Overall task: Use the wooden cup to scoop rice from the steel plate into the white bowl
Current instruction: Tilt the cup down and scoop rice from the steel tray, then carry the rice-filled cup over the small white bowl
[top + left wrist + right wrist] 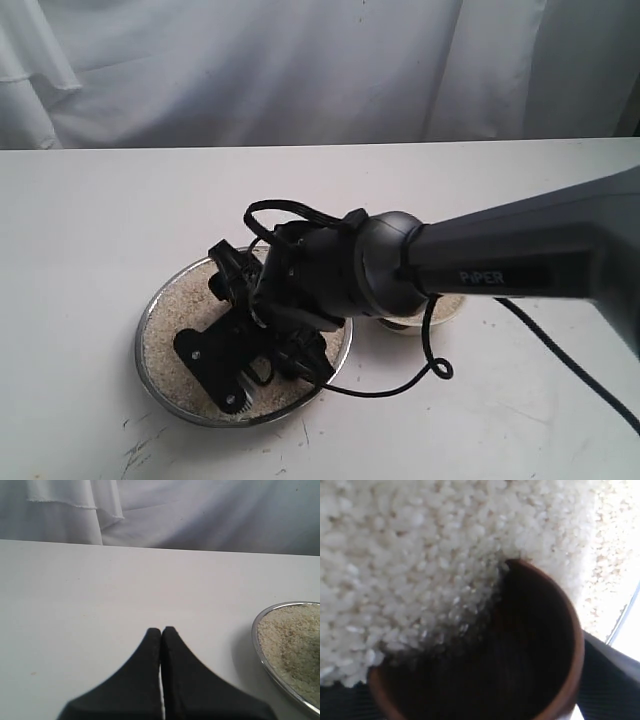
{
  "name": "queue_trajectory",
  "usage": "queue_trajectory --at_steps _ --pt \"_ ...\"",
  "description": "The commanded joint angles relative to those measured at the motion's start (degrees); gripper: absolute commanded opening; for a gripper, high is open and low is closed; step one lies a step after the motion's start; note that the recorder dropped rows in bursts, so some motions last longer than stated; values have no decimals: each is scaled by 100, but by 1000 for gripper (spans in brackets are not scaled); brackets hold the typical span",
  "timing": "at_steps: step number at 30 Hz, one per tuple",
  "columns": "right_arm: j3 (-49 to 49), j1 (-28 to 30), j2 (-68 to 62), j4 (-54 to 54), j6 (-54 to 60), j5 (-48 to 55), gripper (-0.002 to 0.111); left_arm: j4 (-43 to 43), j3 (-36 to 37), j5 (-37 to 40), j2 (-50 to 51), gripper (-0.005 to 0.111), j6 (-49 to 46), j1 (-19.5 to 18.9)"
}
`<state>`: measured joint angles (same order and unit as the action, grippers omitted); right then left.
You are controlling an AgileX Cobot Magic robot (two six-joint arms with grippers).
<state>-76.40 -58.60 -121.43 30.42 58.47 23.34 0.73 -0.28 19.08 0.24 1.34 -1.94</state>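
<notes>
The steel plate (141, 338) lies at the table's front, spread with rice (168, 330). My right gripper (228, 332) is down in the plate, shut on the wooden cup (570, 645). The cup is tipped on its side, its reddish-brown rim dug into the rice (410, 555), and grains spill into its dark inside. In the exterior view the gripper hides the cup. The white bowl (450, 312) peeks out from under the right arm, just right of the plate. My left gripper (161, 629) is shut on nothing, over bare table left of the plate's rim (256, 635).
A black cable (425, 372) loops from the right arm onto the table between plate and bowl. A white cloth backdrop (300, 70) hangs behind the table's far edge. Scuff marks (140, 450) mark the front left of the tabletop.
</notes>
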Motion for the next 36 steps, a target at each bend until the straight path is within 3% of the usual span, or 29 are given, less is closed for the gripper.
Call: queue_trajectory --at_steps 1,12,20,27,29,36 --pt "50 180 -86 -757 24 -214 0 -5 28 -81 -24 0 1 16" --pt "-577 550 -86 -3042 1021 -111 0 -5 28 -81 -24 0 1 16" --pt "-824 853 34 -3802 1075 24 0 -5 28 -81 -24 0 1 16" --pt "-824 1057 866 -3545 1004 517 0 -5 28 -81 -24 0 1 16" --pt "-781 1190 1186 -2902 552 773 0 -5 28 -81 -24 0 1 16" --pt "394 1864 2177 -2152 344 716 0 -5 28 -81 -24 0 1 16"
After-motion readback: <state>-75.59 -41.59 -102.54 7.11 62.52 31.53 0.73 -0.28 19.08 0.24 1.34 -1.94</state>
